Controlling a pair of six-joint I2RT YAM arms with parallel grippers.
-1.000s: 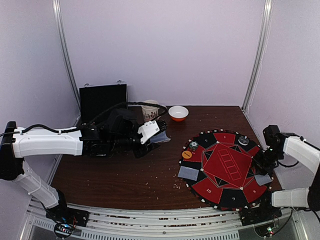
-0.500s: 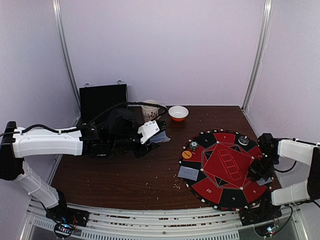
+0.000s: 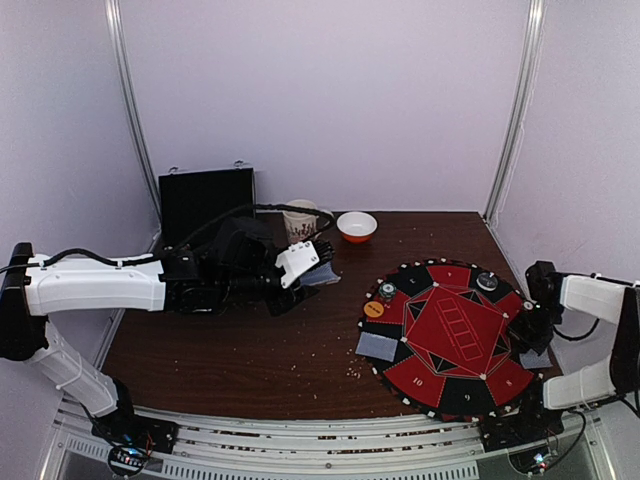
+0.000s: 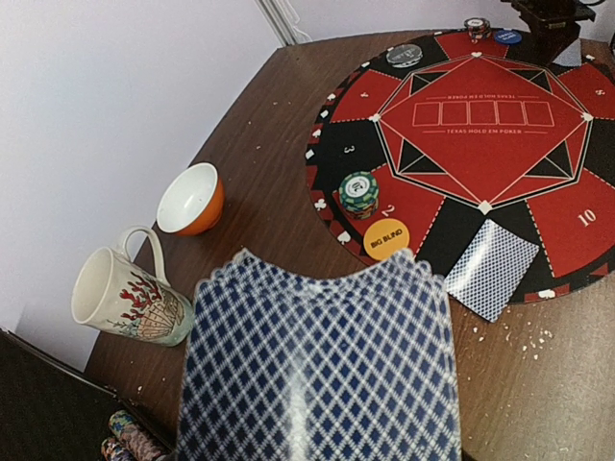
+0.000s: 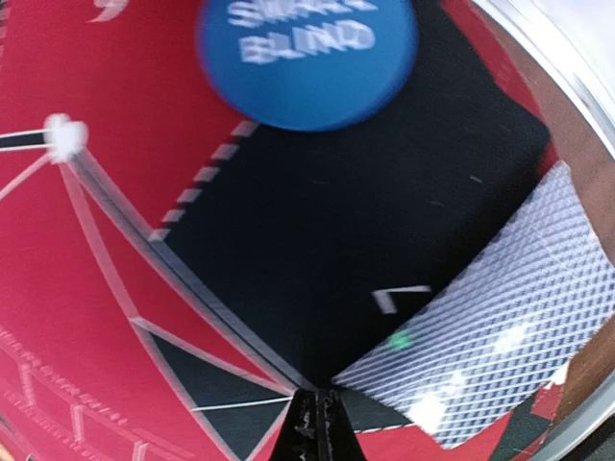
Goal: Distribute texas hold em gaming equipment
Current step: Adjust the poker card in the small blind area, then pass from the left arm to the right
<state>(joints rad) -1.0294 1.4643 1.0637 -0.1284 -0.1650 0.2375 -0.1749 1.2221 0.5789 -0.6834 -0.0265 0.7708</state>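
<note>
One deck [image 4: 317, 365] sits clamped in the left gripper [image 3: 314, 262], above the counter [image 3: 250, 340] toward its back edge.
A card [image 4: 492, 268] lies on the left rim of the mat [image 4: 480, 154], near an orange disc [image 4: 386, 237]. A second card [image 5: 490, 336] lies by the counter's right edge, near a blue disc [image 5: 307, 58]. The right gripper [image 5: 317, 427] is over it, fingers together. Mug [image 4: 125, 298] and bowl [image 4: 192, 200] stand near the back edge.
</note>
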